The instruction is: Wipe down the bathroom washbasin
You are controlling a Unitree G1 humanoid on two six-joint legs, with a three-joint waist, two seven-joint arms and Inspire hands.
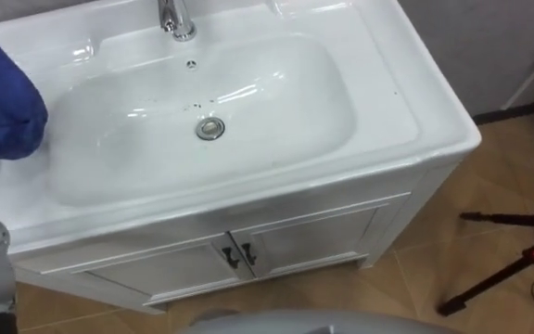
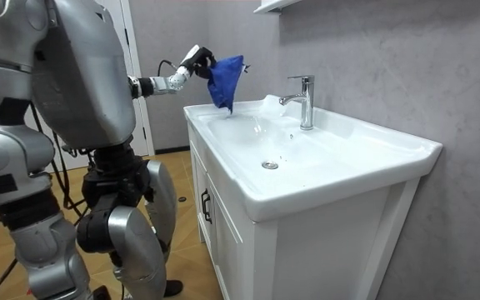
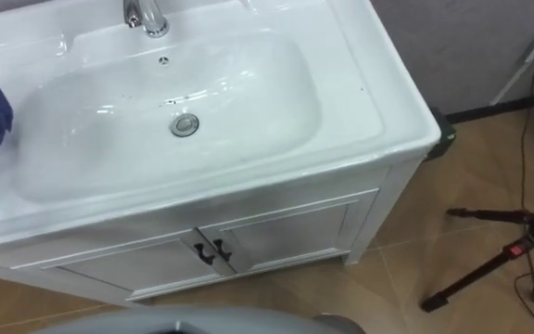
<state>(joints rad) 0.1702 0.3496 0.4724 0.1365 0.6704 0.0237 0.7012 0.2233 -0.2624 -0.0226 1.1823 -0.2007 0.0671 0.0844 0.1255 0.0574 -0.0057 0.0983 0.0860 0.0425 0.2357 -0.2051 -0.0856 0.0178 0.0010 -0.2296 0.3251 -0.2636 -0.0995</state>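
**A:** The robot stands at the white basin (image 1: 276, 153), and the left hand (image 2: 192, 60) is raised over the left end of it. Its fingers are curled tight around the top of the blue cloth (image 2: 225, 79).

**B:** The cloth is bunched in that grip and hangs down in a point above the left rim. From the room view I cannot tell whether the tip touches the rim.

**A:** From the head camera, the cloth sits at the left edge, over the rim and outside the bowl itself.

**B:** The drain (image 1: 210, 128) is in the middle of the bowl, with the chrome tap (image 1: 176, 19) on the far side. There are a few dark specks (image 1: 198, 105) between them.

**A:** Below the near edge are the cabinet (image 1: 304, 243) doors, closed, with dark handles. A black tripod (image 1: 503, 269) lies on the floor to the right.
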